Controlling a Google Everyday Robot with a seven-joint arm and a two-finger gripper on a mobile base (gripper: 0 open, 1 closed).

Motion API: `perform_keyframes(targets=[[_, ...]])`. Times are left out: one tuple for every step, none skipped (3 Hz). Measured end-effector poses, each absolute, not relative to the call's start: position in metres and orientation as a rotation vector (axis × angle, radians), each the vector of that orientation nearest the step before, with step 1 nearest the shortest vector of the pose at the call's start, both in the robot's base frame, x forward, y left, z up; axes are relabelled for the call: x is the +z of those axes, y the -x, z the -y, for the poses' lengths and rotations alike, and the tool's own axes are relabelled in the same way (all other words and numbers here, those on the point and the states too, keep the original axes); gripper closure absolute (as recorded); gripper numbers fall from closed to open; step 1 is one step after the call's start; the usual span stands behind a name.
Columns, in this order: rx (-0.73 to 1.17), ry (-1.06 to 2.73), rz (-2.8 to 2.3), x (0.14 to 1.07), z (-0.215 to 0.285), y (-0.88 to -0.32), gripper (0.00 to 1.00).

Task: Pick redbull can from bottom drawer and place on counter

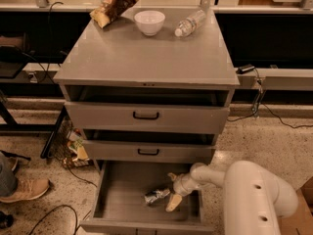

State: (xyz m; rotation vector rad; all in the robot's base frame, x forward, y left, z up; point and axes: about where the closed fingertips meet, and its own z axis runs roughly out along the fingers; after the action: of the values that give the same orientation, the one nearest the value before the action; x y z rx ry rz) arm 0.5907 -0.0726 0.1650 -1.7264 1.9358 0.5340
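The redbull can (155,196) lies on its side on the floor of the open bottom drawer (120,199), right of centre. My gripper (171,191) reaches into the drawer from the right on a white arm, its tan fingers (172,202) spread open, one above and one below the can's right end. It holds nothing. The grey counter (146,58) tops the cabinet above.
On the counter's back edge sit a chip bag (116,4), a white bowl (149,22) and a clear plastic water bottle (190,22). Two upper drawers with black handles (145,115) stand slightly ajar. A shoe (24,190) and cables lie on the floor at left.
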Motion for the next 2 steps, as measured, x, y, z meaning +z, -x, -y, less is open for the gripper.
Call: perform_keyframes(targets=[[0.574, 1.763, -1.937, 0.138, 0.057, -0.598, 0.00], [0.591, 1.776, -1.961, 0.119, 0.053, -0.595, 0.19]])
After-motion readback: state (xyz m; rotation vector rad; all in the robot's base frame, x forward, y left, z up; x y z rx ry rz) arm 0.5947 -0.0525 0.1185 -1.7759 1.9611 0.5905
